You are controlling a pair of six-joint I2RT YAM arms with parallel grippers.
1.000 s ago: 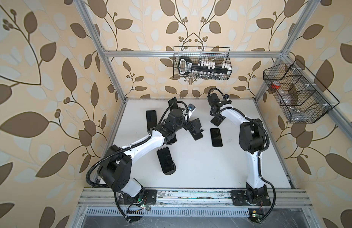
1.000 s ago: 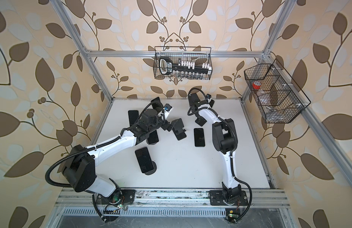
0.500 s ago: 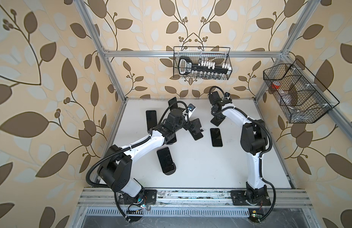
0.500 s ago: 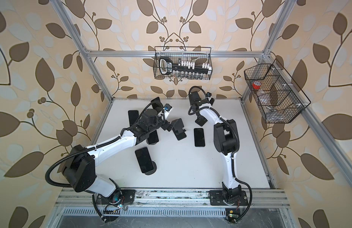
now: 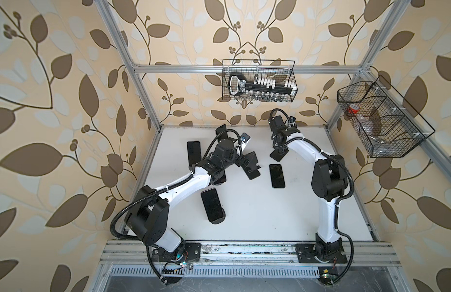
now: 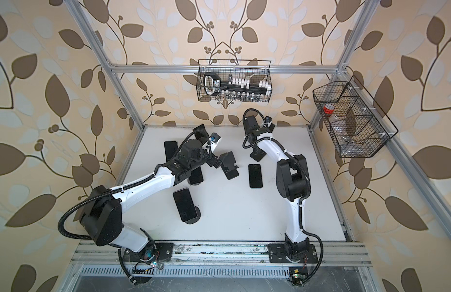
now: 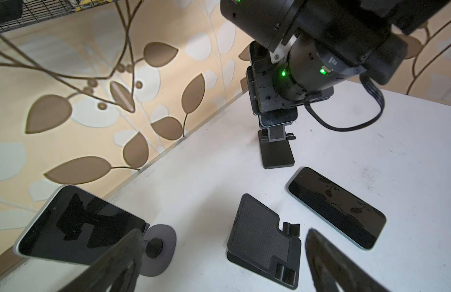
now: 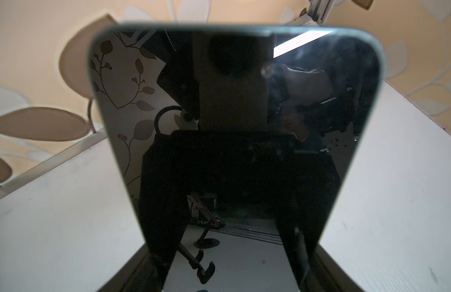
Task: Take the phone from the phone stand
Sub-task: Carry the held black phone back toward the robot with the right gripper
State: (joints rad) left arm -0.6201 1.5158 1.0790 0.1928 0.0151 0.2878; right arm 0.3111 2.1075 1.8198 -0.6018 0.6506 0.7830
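Observation:
A black phone (image 8: 232, 101) fills the right wrist view, its dark screen pinched edge to edge by my right gripper (image 8: 227, 265), which is shut on it. In the left wrist view that phone (image 7: 276, 118) hangs upright at the top of a black phone stand (image 7: 277, 151) near the back wall; I cannot tell whether it still touches the cradle lips. In both top views the right gripper (image 5: 278, 141) (image 6: 253, 141) stands over this stand (image 5: 278, 154). My left gripper (image 7: 224, 235) (image 5: 241, 158) is open above an empty folded stand (image 7: 265, 242).
One phone (image 5: 277, 175) lies flat mid-table. Another (image 5: 212, 204) leans on a round-base stand at the front. More phones (image 5: 193, 151) sit at back left. Wire baskets (image 5: 259, 84) hang on the back and right walls.
The right gripper, with the phone in it, has risen slightly. The stand below it and the left arm have stayed put.

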